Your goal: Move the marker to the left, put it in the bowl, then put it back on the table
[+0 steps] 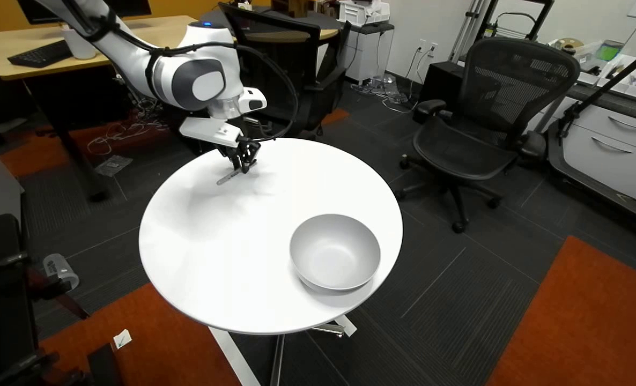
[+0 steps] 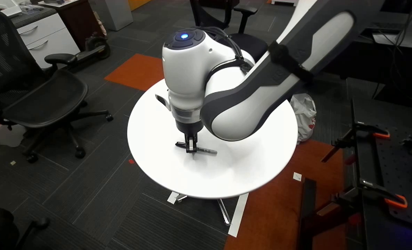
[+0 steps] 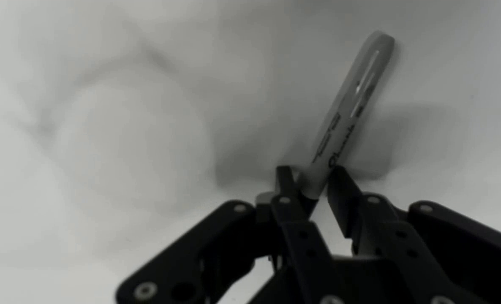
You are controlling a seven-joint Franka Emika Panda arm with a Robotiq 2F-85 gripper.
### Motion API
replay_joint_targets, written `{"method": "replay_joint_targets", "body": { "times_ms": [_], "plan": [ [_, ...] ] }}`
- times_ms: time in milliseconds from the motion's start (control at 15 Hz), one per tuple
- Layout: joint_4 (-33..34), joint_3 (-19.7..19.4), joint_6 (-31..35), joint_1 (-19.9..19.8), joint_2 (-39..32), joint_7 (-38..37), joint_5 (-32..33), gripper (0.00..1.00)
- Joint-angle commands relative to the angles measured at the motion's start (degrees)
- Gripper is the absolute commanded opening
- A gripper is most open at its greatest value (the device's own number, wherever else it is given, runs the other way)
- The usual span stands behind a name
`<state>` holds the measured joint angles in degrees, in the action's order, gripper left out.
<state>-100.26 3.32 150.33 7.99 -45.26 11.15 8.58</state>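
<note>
The marker [image 1: 227, 178] is a thin grey pen with a dark cap end, low at the table's side nearest the arm. It also shows in an exterior view [image 2: 206, 150] and in the wrist view [image 3: 347, 109]. My gripper [image 3: 311, 169] is nearly closed, with the marker slanting between its fingertips; it looks shut on the marker near the cap, which the left finger partly hides. Whether the marker touches the table is unclear. The silver-grey bowl [image 1: 335, 228] stands upright and empty at the table's opposite side. It is hidden behind the arm in an exterior view. The round white table [image 1: 216, 268] carries both.
A black office chair [image 1: 468, 128] stands beside the table. Another dark chair [image 1: 291, 69] and a wooden desk [image 1: 7, 37] are behind the arm. A black bench with clamps [image 2: 393, 156] stands near the table. The table's round edge overhangs the floor.
</note>
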Motion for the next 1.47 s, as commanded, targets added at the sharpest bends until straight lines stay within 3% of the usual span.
{"method": "replay_joint_targets", "body": {
  "times_ms": [0, 400, 933, 1133, 1400],
  "plan": [
    [1.0, -0.5, -0.4, 0.3, -0.5, -1.1, 1.1, 0.0],
    [-2.7, -3.0, -2.8, -2.3, 7.5, -2.5, 0.5, 0.04],
    [-3.4, -11.0, -6.5, -8.0, 18.1, -6.6, 1.1, 0.04],
    [-2.4, -13.6, -6.2, -10.8, 17.9, -7.9, 1.7, 0.04],
    [-0.3, -14.2, -5.0, -14.8, 14.6, -7.0, 0.3, 0.04]
  ]
}}
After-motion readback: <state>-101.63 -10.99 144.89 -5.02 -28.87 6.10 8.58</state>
